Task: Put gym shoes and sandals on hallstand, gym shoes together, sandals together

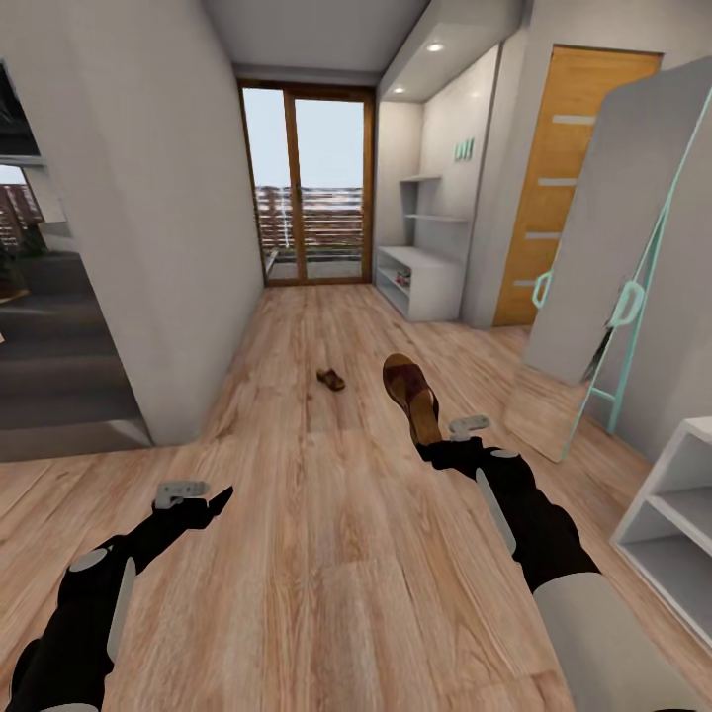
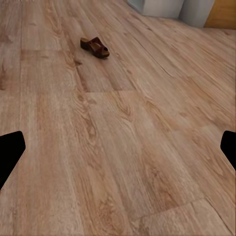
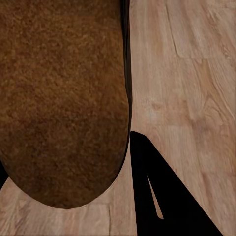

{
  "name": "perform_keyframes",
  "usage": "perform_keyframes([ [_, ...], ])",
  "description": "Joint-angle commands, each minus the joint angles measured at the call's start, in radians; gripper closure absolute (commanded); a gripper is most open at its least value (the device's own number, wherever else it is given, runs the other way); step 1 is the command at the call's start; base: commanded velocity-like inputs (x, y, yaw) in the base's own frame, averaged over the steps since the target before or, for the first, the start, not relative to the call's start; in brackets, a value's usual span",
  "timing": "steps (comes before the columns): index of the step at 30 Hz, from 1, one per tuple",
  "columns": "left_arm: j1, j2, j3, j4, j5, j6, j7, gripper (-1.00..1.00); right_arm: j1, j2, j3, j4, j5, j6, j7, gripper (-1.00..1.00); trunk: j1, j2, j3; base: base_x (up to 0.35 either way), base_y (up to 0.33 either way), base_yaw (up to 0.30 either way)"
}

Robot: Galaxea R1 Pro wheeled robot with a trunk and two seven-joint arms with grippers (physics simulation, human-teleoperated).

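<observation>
One sandal is carried by the right gripper, held up above the corridor floor with its toe end pointing away from the robot, towards the hallstand at the far right of the corridor. In the right wrist view the tan footbed of that sandal is seen close up, with a dark finger beside its edge.

The step in hand is judged to be the carrying of this sandal to the hallstand. It would be done well if the sandal were kept level and well above the floor while the base is driven forward, and if the second sandal, which lies on the floor between the robot and the hallstand, were passed around and not run over. A place on a shelf or on the flat top should be chosen with room left just beside it for the second sandal, so that the pair can be set together. The grip should not be loosened until the sole rests on the rack.

The right jaws are closed on the heel end of the held sandal. The left gripper hangs over bare floor, nearer the robot than the second sandal; its jaws are spread wide and nothing is held or touched.
</observation>
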Motion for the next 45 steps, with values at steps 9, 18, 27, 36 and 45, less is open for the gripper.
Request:
perform_keyframes([
  [9,-0.001,-0.001,0.002,-0.001,-0.006,0.005,-0.007,-1.00,-0.001,0.000,0.001,-0.001,-0.004,0.006,-0.002,1.00,0.000,0.000,-0.001,0.348,0.071,0.000],
  [18,-0.001,-0.001,0.002,-0.001,-0.006,0.005,-0.007,-1.00,-0.001,0.000,0.001,0.000,-0.004,0.006,-0.002,1.00,0.000,0.000,-0.001,0.348,0.071,0.000],
  [27,-0.001,-0.003,0.002,-0.001,-0.006,0.005,-0.007,-1.00,-0.001,0.000,0.001,0.000,-0.004,0.006,-0.002,1.00,0.000,0.000,-0.001,0.348,0.071,0.000],
  [36,-0.001,-0.004,0.002,-0.001,-0.006,0.005,-0.007,-1.00,-0.001,0.000,0.001,0.000,-0.004,0.006,-0.002,1.00,0.000,0.000,-0.001,0.348,0.071,0.000],
  [45,-0.001,-0.005,0.002,-0.001,-0.006,0.005,-0.007,-1.00,-0.001,0.000,0.001,0.000,-0.004,0.006,-0.002,1.00,0.000,0.000,-0.001,0.348,0.071,0.000],
])
